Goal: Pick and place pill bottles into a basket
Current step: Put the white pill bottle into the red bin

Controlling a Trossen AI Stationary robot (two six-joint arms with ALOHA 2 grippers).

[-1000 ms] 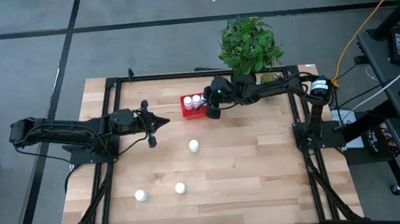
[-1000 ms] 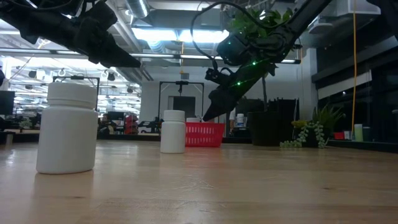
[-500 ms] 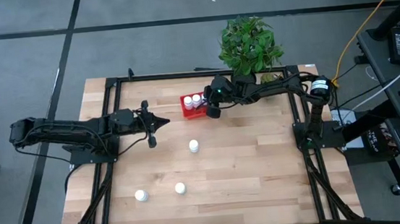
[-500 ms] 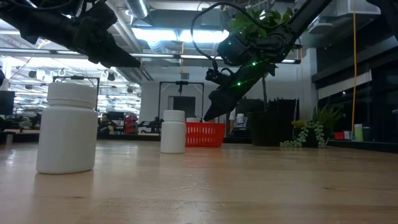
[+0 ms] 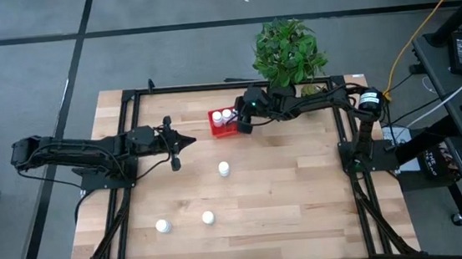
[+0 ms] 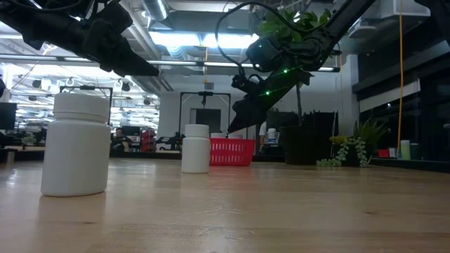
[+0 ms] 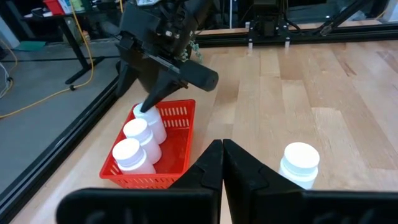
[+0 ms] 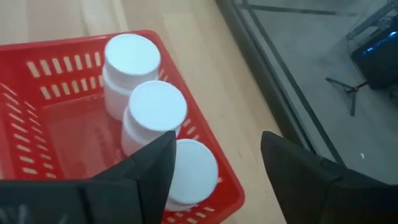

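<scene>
The red basket [image 5: 220,122] stands at the table's far middle with three white pill bottles [image 8: 155,112] upright in a row inside it. My right gripper [image 8: 214,168] hangs open just above the basket's right end, fingers around the end bottle [image 8: 193,171]. It also shows in the left wrist view as my right gripper [image 7: 155,93]. Three more bottles stand on the table: one [image 5: 224,169] mid-table and two [image 5: 208,218] [image 5: 163,226] near the front. My left gripper [image 7: 222,165] is shut and empty, hovering left of the basket. My right gripper's fingers slant down from the table's right over the end bottle's cap [image 8: 199,162]. One finger [image 8: 149,168] stands in front of the bottle, so I cannot tell whether it touches. The bottle stands upright on the basket's floor.
A potted plant [image 5: 287,53] stands at the far edge just behind my right arm. Black frame rails [image 5: 127,97] run round the table. Bare wood [image 5: 303,190] lies on the right and front, around the loose bottles.
My right gripper has spread its fingers wider over the basket, and its fingertips have tipped up a little from the basket. The bottles and basket have not moved.
</scene>
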